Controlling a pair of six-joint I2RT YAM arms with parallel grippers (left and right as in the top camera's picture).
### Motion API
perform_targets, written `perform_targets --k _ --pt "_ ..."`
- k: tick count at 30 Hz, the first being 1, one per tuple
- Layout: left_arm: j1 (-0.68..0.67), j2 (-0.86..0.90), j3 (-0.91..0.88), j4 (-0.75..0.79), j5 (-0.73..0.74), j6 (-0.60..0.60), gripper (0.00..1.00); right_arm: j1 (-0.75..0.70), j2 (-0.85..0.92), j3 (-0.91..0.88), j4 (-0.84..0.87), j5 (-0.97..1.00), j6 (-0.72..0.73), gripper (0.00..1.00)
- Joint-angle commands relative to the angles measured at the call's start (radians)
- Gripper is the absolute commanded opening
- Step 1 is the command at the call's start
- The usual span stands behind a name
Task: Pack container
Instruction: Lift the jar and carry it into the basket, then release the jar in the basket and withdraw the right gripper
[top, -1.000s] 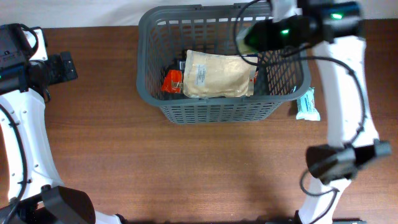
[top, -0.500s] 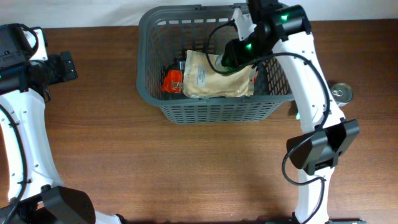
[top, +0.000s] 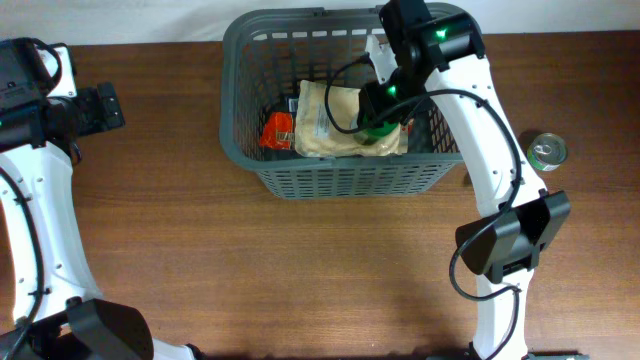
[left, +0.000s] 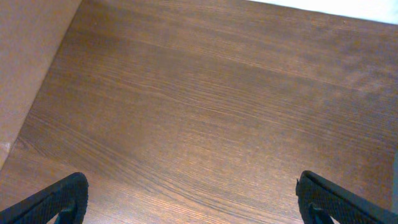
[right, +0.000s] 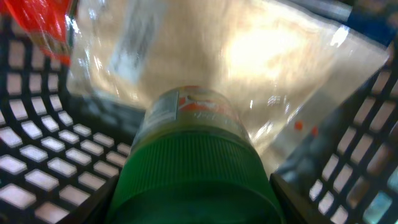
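Observation:
The dark grey basket (top: 240, 150) stands at the back middle of the table. It holds a beige pouch (top: 335, 120) and a red packet (top: 275, 130). My right gripper (top: 385, 112) reaches down inside the basket's right part, shut on a green-lidded jar (top: 378, 135). In the right wrist view the jar (right: 193, 168) fills the space between my fingers, over the clear pouch (right: 249, 74) and the lattice wall (right: 37, 168). My left gripper (left: 193, 202) is open and empty over bare wood at the far left.
A small round tin can (top: 547, 151) stands on the table to the right of the basket. The right arm's base (top: 510, 245) sits at the front right. The table's back edge meets a white wall.
My right gripper has moved from above the basket's inside down into it with the jar. The tin can has come into view. The left arm has not moved.

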Motion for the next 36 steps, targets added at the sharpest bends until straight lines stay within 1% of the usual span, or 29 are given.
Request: perform_targets --k 1,7,9,13,16,18,20,21,23,25,29,32,36 --pt "0.006 0.003 -0.008 -0.002 0.011 -0.013 0.99 0.003 -0.002 -0.002 -0.004 -0.003 0.003 0.15" --pt "0.006 0.003 -0.008 -0.002 0.011 -0.013 0.99 0.01 -0.002 -0.014 -0.047 0.0 -0.012 0.15" --pt "0.006 0.003 -0.008 -0.002 0.011 -0.013 0.99 0.01 -0.001 -0.021 -0.041 0.006 -0.016 0.2" --pt "0.006 0.003 -0.008 -0.002 0.011 -0.013 0.99 0.01 -0.001 -0.042 -0.032 0.005 -0.015 0.2" --pt "0.006 0.003 -0.008 -0.002 0.011 -0.013 0.99 0.01 -0.001 -0.07 -0.03 0.005 -0.015 0.25" --pt "0.006 0.003 -0.008 -0.002 0.011 -0.013 0.99 0.01 -0.001 -0.086 -0.029 0.005 -0.015 0.29" --pt "0.006 0.003 -0.008 -0.002 0.011 -0.013 0.99 0.01 -0.001 -0.087 -0.027 0.005 -0.015 0.45" --pt "0.006 0.003 -0.008 -0.002 0.011 -0.013 0.99 0.01 -0.004 -0.086 -0.023 0.006 -0.015 0.49" --pt "0.006 0.003 -0.008 -0.002 0.011 -0.013 0.99 0.005 -0.016 -0.076 -0.015 0.006 -0.015 0.52" --pt "0.006 0.003 -0.008 -0.002 0.011 -0.013 0.99 -0.003 -0.03 -0.053 -0.012 0.006 -0.015 0.62" --pt "0.006 0.003 -0.008 -0.002 0.011 -0.013 0.99 -0.02 -0.071 0.025 -0.018 0.045 -0.015 0.73" --pt "0.006 0.003 -0.008 -0.002 0.011 -0.013 0.99 -0.03 -0.111 0.088 -0.026 0.085 -0.015 0.84" --pt "0.006 0.003 -0.008 -0.002 0.011 -0.013 0.99 -0.045 -0.154 0.15 -0.036 0.108 -0.015 0.85"
